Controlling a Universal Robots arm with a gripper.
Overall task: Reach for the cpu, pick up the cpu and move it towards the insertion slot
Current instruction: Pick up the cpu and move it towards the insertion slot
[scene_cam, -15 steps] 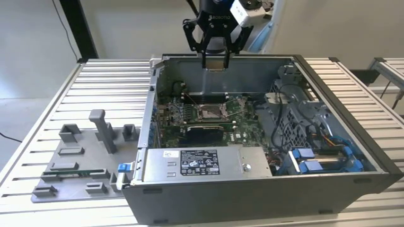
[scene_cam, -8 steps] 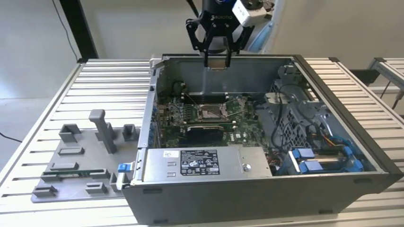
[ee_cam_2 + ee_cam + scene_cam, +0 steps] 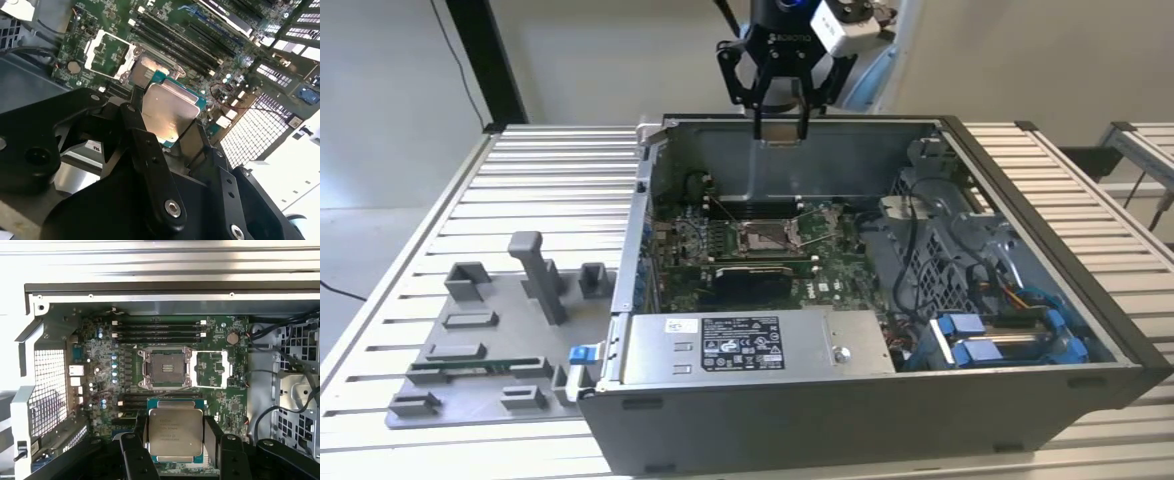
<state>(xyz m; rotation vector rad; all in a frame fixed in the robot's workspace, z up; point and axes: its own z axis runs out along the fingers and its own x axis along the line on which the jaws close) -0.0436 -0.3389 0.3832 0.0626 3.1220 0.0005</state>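
Black gripper linkage sits closest to the lens in both wrist views, fingers closed against opposite edges of the cpu. Chip held flat, silvery lid up, green border showing past the lid. In the first wrist view the insertion slot lies at 12 o'clock from the held cpu, well apart, its metal frame swung open beside it and dark centre bare. Exterior view: gripper hangs above the far wall of the open computer case, with the cpu a pale sliver at its tips. Socket sits down on the green board, toward 6 o'clock from the gripper. Grey fixture plate rests on the slatted table, at the case's 9 o'clock.
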